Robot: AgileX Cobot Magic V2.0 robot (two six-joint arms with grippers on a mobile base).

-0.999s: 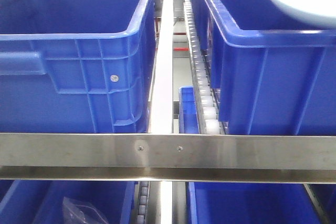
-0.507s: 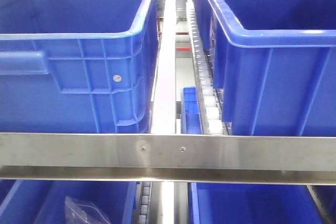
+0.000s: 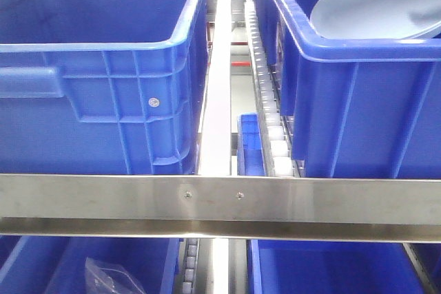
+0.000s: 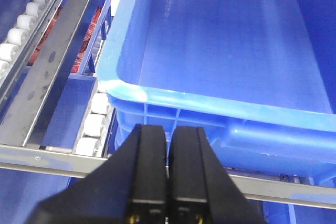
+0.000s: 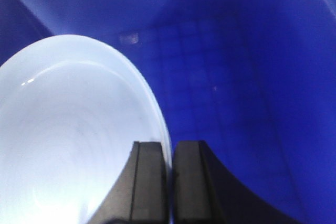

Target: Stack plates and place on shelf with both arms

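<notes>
A pale bluish-white plate (image 3: pixel 372 8) leans tilted inside the right blue crate (image 3: pixel 358 101) on the shelf, whose steel front rail (image 3: pixel 207 197) crosses the front view. In the right wrist view my right gripper (image 5: pixel 169 148) is shut on the plate's rim (image 5: pixel 68 129), deep inside the crate. I cannot tell whether one or two plates are stacked there. My left gripper (image 4: pixel 168 132) is shut on nothing and hovers over the front edge of a blue crate (image 4: pixel 226 51), above the rail (image 4: pixel 52 156).
A second large blue crate (image 3: pixel 89 101) fills the left of the shelf. White roller tracks (image 3: pixel 265 101) and a white divider strip (image 3: pixel 217 80) run between the crates. More blue crates sit on the level below, one holding a clear plastic bag (image 3: pixel 103 277).
The plate was high at the upper right, rose almost out of view, and now has come down into the right crate, tilted. The view shifted slightly at first.
</notes>
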